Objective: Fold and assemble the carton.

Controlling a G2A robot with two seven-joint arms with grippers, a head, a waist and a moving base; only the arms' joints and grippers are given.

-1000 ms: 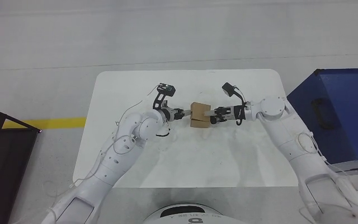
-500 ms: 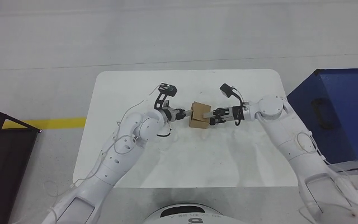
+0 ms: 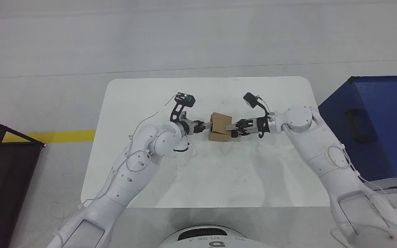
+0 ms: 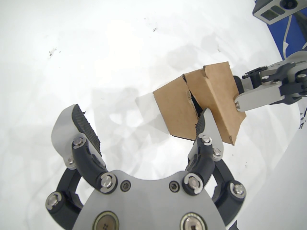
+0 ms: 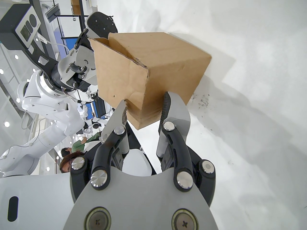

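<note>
A small brown carton (image 3: 218,123) stands in the middle of the white table (image 3: 149,99), between both arms. My right gripper (image 5: 145,107) is closing on the carton (image 5: 148,70), with its fingers on either side of a bottom edge panel. My left gripper (image 4: 141,110) is open on the opposite side. One of its fingertips (image 4: 205,118) rests against the torn seam between two panels of the carton (image 4: 177,111), and the other finger (image 4: 84,128) hangs free over the table. In the top view the left gripper (image 3: 203,126) and right gripper (image 3: 232,129) flank the carton.
A blue bin (image 3: 366,124) stands off the table's right side. A dark frame (image 3: 15,167) sits on the floor to the left. The table has bare white surface on all sides of the carton.
The right gripper and the carton have shifted slightly toward the left gripper. The left arm has barely moved.
</note>
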